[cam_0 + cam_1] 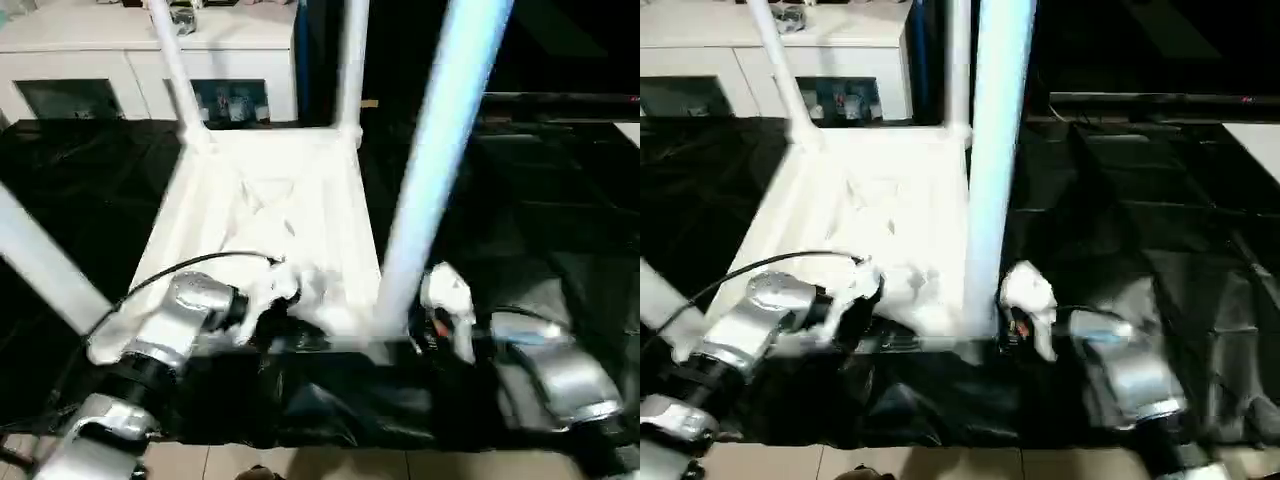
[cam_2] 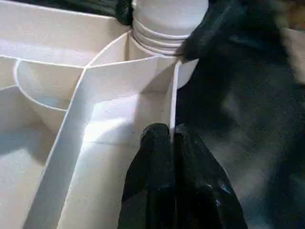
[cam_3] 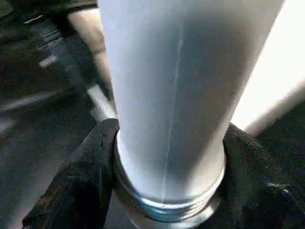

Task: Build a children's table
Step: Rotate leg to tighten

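L hand (image 2: 172,143) pinching table rim (image 2: 174,95) | R hand (image 3: 167,167) clamped round leg (image 3: 181,86) base

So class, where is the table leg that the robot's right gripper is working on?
In the head views the leg stands upright in the upturned table top's near right corner, the right gripper around its threaded base.

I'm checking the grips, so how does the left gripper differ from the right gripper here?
The left gripper is pinched shut on the tabletop's thin rim; the right gripper spans the leg near its threaded base, a finger on each side. Both have black fingers and work at the table's near edge.
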Robot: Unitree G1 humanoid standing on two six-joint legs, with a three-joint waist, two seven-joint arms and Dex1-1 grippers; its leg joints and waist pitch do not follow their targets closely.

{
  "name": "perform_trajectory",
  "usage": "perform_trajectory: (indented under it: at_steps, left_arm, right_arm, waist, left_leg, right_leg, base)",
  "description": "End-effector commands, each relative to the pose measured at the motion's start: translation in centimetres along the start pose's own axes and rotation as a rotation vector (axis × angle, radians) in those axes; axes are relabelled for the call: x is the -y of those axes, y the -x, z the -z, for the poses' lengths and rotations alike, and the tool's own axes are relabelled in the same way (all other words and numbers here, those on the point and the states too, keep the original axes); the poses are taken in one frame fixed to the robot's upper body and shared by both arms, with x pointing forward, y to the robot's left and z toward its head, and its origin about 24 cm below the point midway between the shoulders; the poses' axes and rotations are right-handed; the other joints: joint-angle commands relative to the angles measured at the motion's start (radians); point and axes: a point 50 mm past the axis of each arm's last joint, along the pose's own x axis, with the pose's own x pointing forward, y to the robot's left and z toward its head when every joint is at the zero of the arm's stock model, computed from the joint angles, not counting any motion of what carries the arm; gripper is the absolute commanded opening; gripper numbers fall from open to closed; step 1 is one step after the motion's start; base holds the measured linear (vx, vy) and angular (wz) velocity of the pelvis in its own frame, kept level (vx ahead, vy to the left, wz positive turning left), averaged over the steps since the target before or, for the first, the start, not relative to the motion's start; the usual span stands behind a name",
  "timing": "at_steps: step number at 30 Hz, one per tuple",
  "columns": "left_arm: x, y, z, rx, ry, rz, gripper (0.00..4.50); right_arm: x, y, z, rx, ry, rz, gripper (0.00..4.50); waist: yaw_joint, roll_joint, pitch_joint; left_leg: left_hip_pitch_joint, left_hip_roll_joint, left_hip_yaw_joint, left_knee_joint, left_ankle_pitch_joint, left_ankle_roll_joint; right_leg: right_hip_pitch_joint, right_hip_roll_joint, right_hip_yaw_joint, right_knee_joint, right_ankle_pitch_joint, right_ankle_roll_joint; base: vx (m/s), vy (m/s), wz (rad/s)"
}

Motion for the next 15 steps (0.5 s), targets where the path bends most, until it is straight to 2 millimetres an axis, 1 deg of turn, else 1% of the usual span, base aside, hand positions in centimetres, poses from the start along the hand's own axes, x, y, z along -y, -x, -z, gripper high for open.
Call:
perform_trajectory:
  at_steps: [1,2,3,4,5,6,7,8,9,11,12,13,14,15]
  left_arm:
    - [0.1,-2.2,-2.6,0.105,-0.048,-0.027,0.00]
    - [0.2,-3.1,-3.1,0.116,-0.044,-0.060,0.00]
    - [0.3,-3.3,-3.2,0.119,-0.043,-0.069,0.00]
    - [0.3,-3.5,-3.4,0.122,-0.041,-0.074,0.00]
    - [0.7,-4.5,-4.1,0.142,-0.035,-0.097,0.00]
    - [0.8,-4.7,-4.2,0.147,-0.031,-0.109,0.00]
    - [1.1,-5.3,-4.6,0.155,-0.026,-0.124,0.00]
    - [1.2,-5.4,-4.6,0.155,-0.027,-0.123,0.00]
    - [1.5,-5.7,-4.7,0.161,-0.031,-0.121,0.00]
    - [1.7,-5.9,-4.8,0.168,-0.026,-0.115,0.00]
    - [1.9,-6.0,-4.8,0.174,-0.024,-0.108,0.00]
    - [2.0,-6.0,-4.7,0.172,-0.024,-0.105,0.00]
    - [2.0,-5.9,-4.6,0.170,-0.025,-0.101,0.00]
    - [2.0,-5.8,-4.5,0.167,-0.026,-0.099,0.00]
  right_arm:
    - [-0.9,-2.3,-0.1,0.023,-0.033,0.050,2.70]
    - [-1.0,-3.3,-0.1,0.037,-0.075,0.105,2.70]
    - [-1.1,-3.6,-0.1,0.039,-0.087,0.118,2.70]
    - [-1.1,-3.8,-0.1,0.039,-0.092,0.129,2.70]
    - [-1.6,-5.3,-0.2,0.032,-0.107,0.176,2.70]
    - [-1.7,-5.6,-0.4,0.033,-0.106,0.188,2.70]
    - [-1.9,-6.5,-0.8,0.033,-0.110,0.228,2.70]
    - [-1.9,-6.6,-0.8,0.033,-0.110,0.228,2.70]
    - [-2.3,-7.1,-1.2,0.037,-0.092,0.213,2.70]
    - [-2.5,-7.3,-1.4,0.044,-0.075,0.194,2.70]
    - [-2.6,-7.4,-1.5,0.054,-0.076,0.177,3.26]
    - [-2.8,-7.2,-1.7,0.069,-0.087,0.153,3.40]
    - [-2.8,-7.1,-1.7,0.074,-0.098,0.144,3.40]
    - [-2.7,-6.9,-1.7,0.076,-0.101,0.135,3.49]
  waist:
    - [-0.005,-0.015,-0.054]
    - [-0.016,-0.017,-0.052]
    - [-0.024,-0.016,-0.051]
    - [-0.027,-0.017,-0.051]
    - [-0.032,-0.017,-0.049]
    - [-0.039,-0.018,-0.048]
    - [-0.043,-0.016,-0.048]
    - [-0.045,-0.015,-0.048]
    - [-0.047,-0.015,-0.050]
    - [-0.049,-0.014,-0.051]
    - [-0.050,-0.015,-0.050]
    - [-0.051,-0.014,-0.052]
    - [-0.052,-0.014,-0.053]
    - [-0.052,-0.013,-0.054]
  left_leg:
    - [0.022,0.048,-0.031,-0.082,-0.353,-0.010]
    - [0.023,0.045,-0.032,-0.083,-0.378,-0.018]
    - [0.023,0.044,-0.033,-0.083,-0.385,-0.021]
    - [0.024,0.043,-0.034,-0.083,-0.390,-0.020]
    - [0.024,0.042,-0.033,-0.083,-0.391,-0.016]
    - [0.022,0.040,-0.035,-0.084,-0.393,-0.016]
    - [0.016,0.040,-0.038,-0.086,-0.387,-0.018]
    - [0.016,0.040,-0.039,-0.087,-0.387,-0.020]
    - [0.019,0.041,-0.039,-0.087,-0.396,-0.018]
    - [0.022,0.042,-0.037,-0.087,-0.399,-0.012]
    - [0.022,0.041,-0.036,-0.086,-0.397,-0.009]
    - [0.020,0.041,-0.035,-0.088,-0.386,-0.002]
    - [0.020,0.042,-0.034,-0.088,-0.381,0.000]
    - [0.020,0.043,-0.033,-0.088,-0.373,0.004]
  right_leg:
    - [0.032,-0.063,0.038,-0.087,-0.431,-0.169]
    - [0.030,-0.063,0.037,-0.091,-0.461,-0.163]
    - [0.030,-0.064,0.036,-0.094,-0.486,-0.154]
    - [0.030,-0.065,0.035,-0.097,-0.501,-0.148]
    - [0.028,-0.063,0.036,-0.101,-0.517,-0.137]
    - [0.028,-0.064,0.035,-0.102,-0.530,-0.132]
    - [0.033,-0.064,0.033,-0.101,-0.539,-0.124]
    - [0.032,-0.063,0.033,-0.102,-0.536,-0.121]
    - [0.030,-0.062,0.032,-0.103,-0.532,-0.118]
    - [0.028,-0.060,0.034,-0.103,-0.499,-0.126]
    - [0.027,-0.059,0.035,-0.104,-0.488,-0.129]
    - [0.030,-0.057,0.035,-0.100,-0.450,-0.141]
    - [0.032,-0.057,0.036,-0.099,-0.436,-0.145]
    - [0.031,-0.057,0.037,-0.097,-0.413,-0.154]
  base:
    - [0.000,0.000,0.00]
    - [0.000,0.000,0.00]
    - [0.000,0.000,0.00]
    - [0.000,0.000,0.00]
    - [0.000,0.000,0.00]
    - [0.000,0.000,0.00]
    - [0.000,0.000,0.00]
    - [0.000,0.000,0.00]
    - [0.000,0.000,0.00]
    - [0.000,0.000,0.00]
    - [0.000,0.000,0.00]
    - [0.000,0.000,0.00]
    - [0.000,0.000,0.00]
    - [0.000,0.000,0.00]
